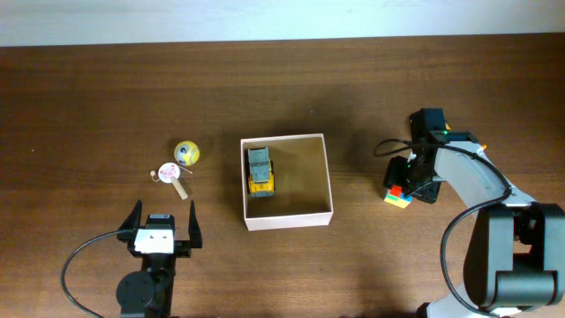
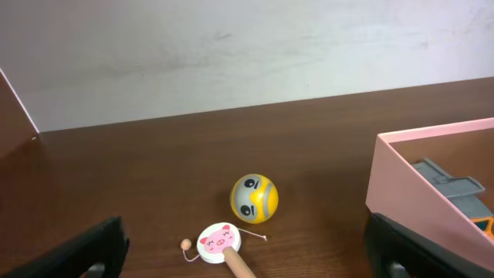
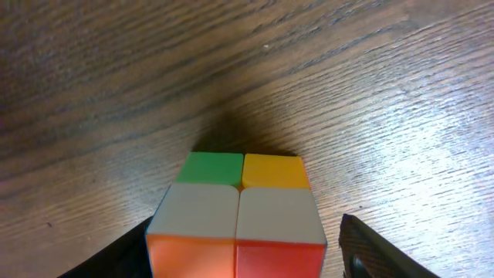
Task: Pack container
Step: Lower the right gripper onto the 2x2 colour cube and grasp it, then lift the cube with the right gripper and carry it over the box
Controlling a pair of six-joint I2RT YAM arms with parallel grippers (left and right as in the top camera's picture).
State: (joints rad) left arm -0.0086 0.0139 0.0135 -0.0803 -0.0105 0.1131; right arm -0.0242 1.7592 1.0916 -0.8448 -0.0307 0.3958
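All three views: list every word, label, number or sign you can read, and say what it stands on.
None can be read in any view.
On the yellow ball: only a drawn face.
On the pig drum: only a pig face.
On the cube: plain coloured squares.
On the container: blank walls.
On the toy truck: too small to tell.

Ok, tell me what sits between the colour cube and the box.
Nothing visible: bare table runs from the cube to the container's right wall. The toy truck inside lies along the left wall, off that path.
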